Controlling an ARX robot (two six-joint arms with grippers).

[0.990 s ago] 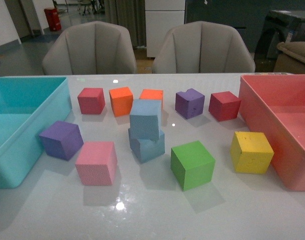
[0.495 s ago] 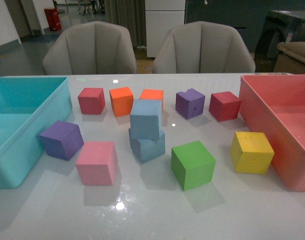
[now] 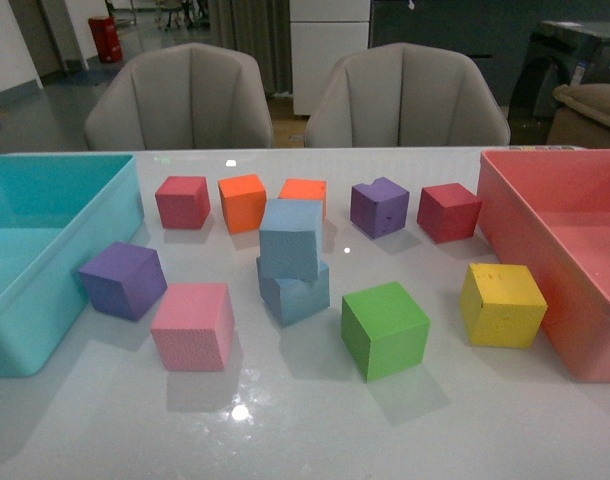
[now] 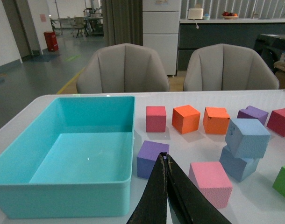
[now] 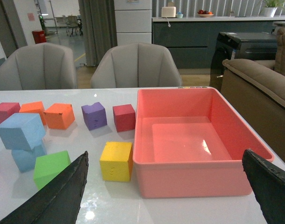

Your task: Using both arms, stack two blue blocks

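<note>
Right now I'm seeing the upper blue block sitting askew on the lower blue block mid-bench; my left end effector is pinched closed, empty, my right end effector spread wide, empty.

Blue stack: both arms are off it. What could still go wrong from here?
1. The upper blue block sits twisted and offset on the lower blue block, overhanging one side, so a table bump might topple it.
2. The orange cube right behind and the pink cube nearby leave little room; a falling block would likely hit them.
3. The left gripper is shut, so it would have to open before any re-grasp.
</note>
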